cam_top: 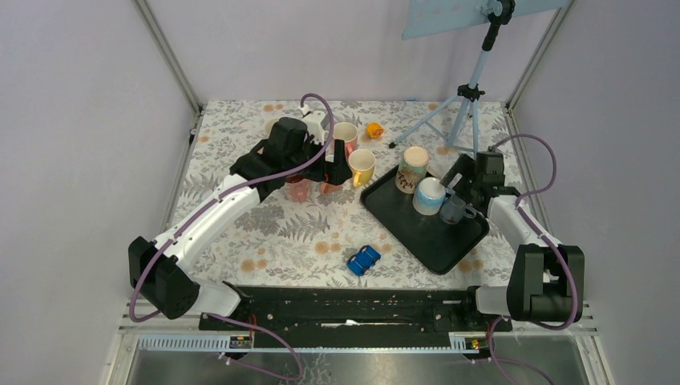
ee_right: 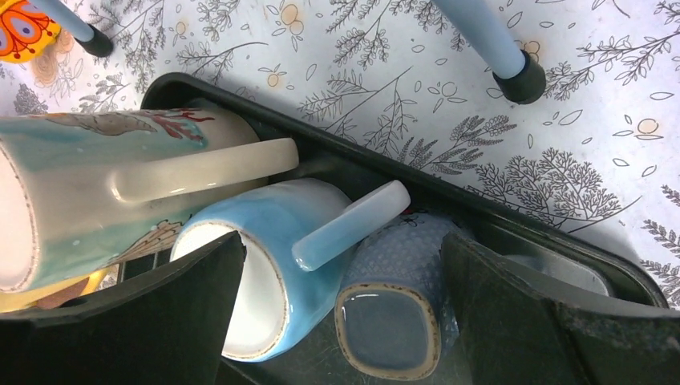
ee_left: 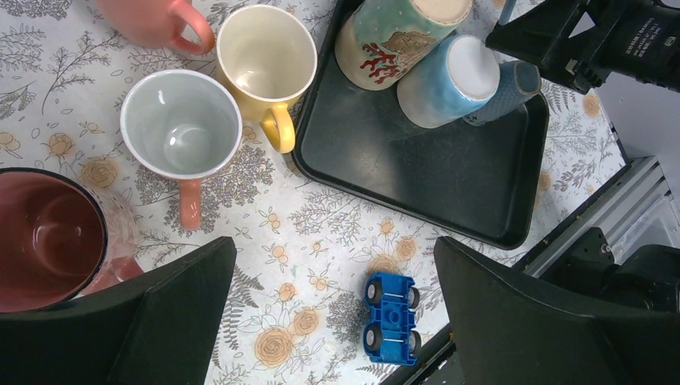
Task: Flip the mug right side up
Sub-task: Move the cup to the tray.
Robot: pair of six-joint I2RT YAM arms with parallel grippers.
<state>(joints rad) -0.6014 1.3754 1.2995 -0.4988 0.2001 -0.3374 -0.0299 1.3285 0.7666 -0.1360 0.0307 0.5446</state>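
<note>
Three mugs stand upside down on the black tray (cam_top: 417, 233): a tall painted mug (cam_top: 412, 164), a light blue mug (cam_top: 429, 195) and a dark blue-grey mug (cam_top: 455, 210). My right gripper (cam_top: 465, 188) hovers open at the tray's far right. In the right wrist view its fingers straddle the light blue mug (ee_right: 265, 241) and the dark blue-grey mug (ee_right: 393, 321), touching neither. The painted mug (ee_right: 96, 176) lies to their left. My left gripper (cam_top: 337, 164) is open and holds nothing, above upright mugs left of the tray (ee_left: 449, 176).
Four upright mugs stand left of the tray: yellow (ee_left: 266, 56), coral (ee_left: 152, 20), white-lined with salmon handle (ee_left: 181, 132), dark red (ee_left: 48, 237). A blue toy car (cam_top: 363, 259) lies upside down near the front edge. A tripod (cam_top: 461, 108) and an orange toy (cam_top: 374, 128) are behind.
</note>
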